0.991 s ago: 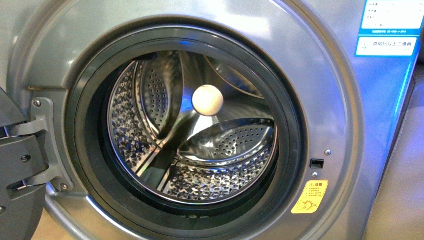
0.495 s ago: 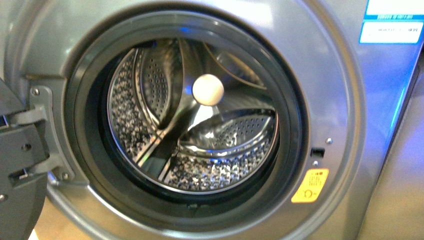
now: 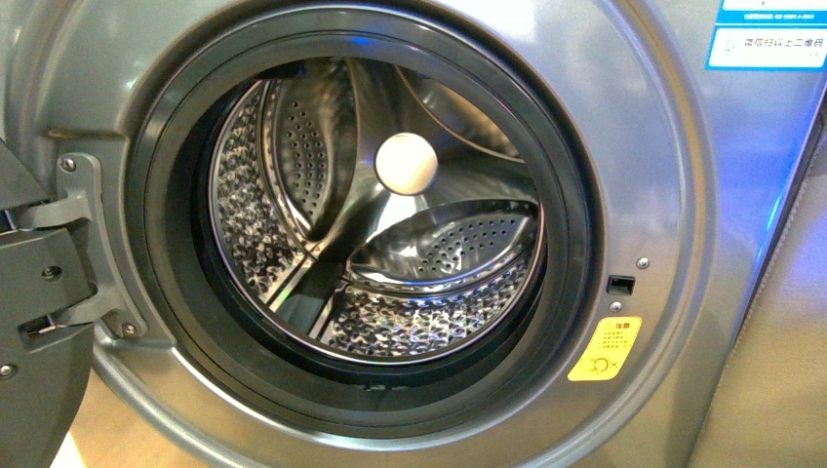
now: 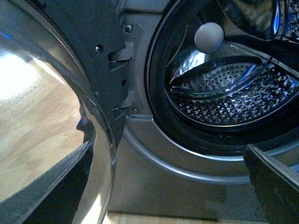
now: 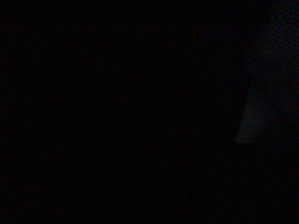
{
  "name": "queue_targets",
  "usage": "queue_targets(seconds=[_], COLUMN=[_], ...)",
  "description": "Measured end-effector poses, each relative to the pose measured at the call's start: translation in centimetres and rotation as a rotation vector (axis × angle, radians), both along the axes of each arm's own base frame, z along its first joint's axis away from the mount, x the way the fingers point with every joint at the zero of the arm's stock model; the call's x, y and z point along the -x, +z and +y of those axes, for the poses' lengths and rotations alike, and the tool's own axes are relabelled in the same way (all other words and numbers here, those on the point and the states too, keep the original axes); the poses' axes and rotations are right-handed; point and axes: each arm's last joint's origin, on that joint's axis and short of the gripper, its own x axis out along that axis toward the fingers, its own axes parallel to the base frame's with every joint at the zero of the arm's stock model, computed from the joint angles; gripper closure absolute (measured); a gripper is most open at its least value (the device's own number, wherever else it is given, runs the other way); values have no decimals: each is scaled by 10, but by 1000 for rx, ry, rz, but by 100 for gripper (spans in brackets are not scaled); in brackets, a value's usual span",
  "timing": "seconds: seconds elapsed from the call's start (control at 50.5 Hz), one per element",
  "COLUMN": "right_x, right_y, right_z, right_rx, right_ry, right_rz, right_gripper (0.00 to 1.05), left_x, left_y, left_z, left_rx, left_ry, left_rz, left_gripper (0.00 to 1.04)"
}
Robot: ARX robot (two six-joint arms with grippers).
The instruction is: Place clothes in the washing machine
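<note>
The washing machine [image 3: 673, 195] fills the front view, silver-grey; its door [image 3: 34, 322] stands open at the left side, carried by a grey hinge [image 3: 83, 210]; the round porthole is uncovered, with a dark gasket [image 3: 161, 224] around it. Inside, the perforated steel drum [image 3: 244, 214] shines; a cream round hub [image 3: 407, 165] sits in the middle of its back wall; only bare metal shows in the drum. A yellow sticker [image 3: 605, 349] is on the front panel, low and to the right of the porthole, just under a small dark latch slot [image 3: 619, 285]; blue-white labels [image 3: 770, 44] are at the upper right corner.

In the left wrist view the left tool [image 4: 167, 147] is wide open in front of the lower rim of the porthole; its two dark fingers [image 4: 60, 186] are well apart, with nothing between them; the curved glass of the door is just beside one finger. The right wrist view is dark; the state of the right tool I cannot tell. The clothes show in no view that is lit; where they lie I cannot tell.
</note>
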Motion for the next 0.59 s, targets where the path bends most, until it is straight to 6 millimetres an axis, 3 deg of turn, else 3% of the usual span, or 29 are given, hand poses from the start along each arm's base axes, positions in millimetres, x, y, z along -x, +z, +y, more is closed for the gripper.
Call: queue_targets(seconds=[0.178, 0.515, 0.595], right_x=[6, 11, 11], right_y=[-11, -15, -15], right_z=[0, -3, -3], right_rx=[-17, -30, -26], right_ry=[-9, -13, -14], right_rz=[3, -9, -5], right_gripper=[8, 8, 13], left_x=[0, 0, 0], left_y=[0, 0, 0], left_z=[0, 0, 0], left_rx=[0, 0, 0], left_ry=[0, 0, 0], left_rz=[0, 0, 0], left_gripper=[7, 7, 7])
